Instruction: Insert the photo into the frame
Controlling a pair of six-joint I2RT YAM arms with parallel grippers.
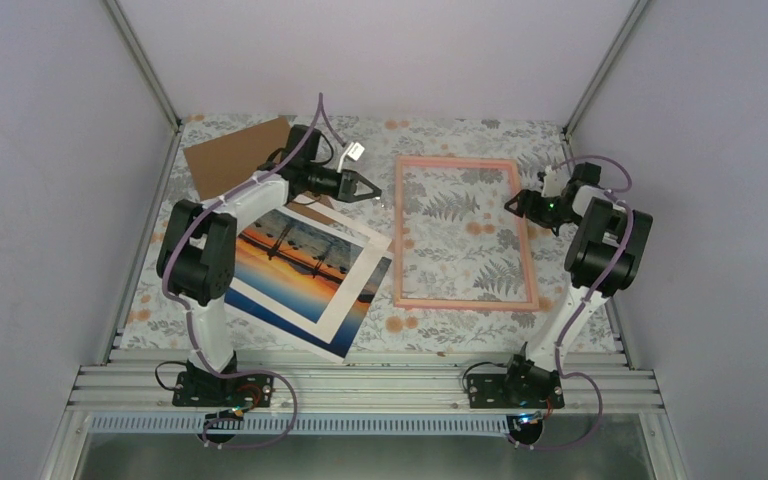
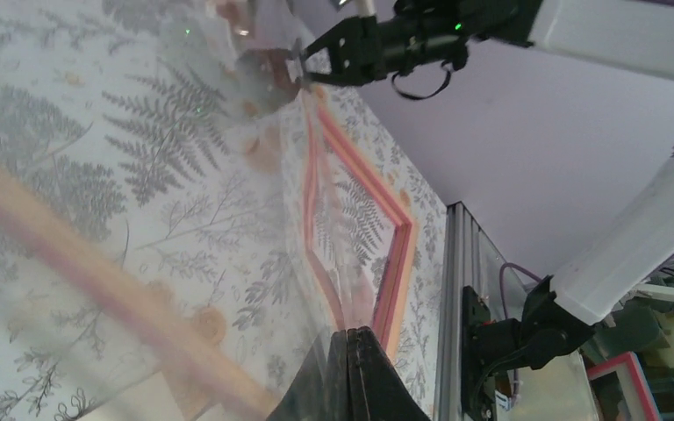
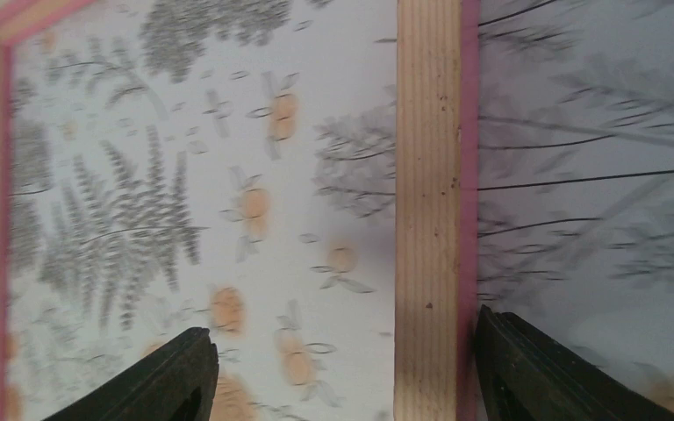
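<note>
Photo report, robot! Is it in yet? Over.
Left hand shut on clear sheet. Right hand open astride frame rail. Photo outside, under mat, left of frame.

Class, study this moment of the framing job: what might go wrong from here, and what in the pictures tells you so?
The left gripper pinches what looks like a clear sheet by one edge; it may slip or sag onto the frame. The right gripper stands open astride the frame's rail; closing or sweeping might shove the frame askew. The photo lies partly under the white mat, so lifting it may drag the mat.
</note>
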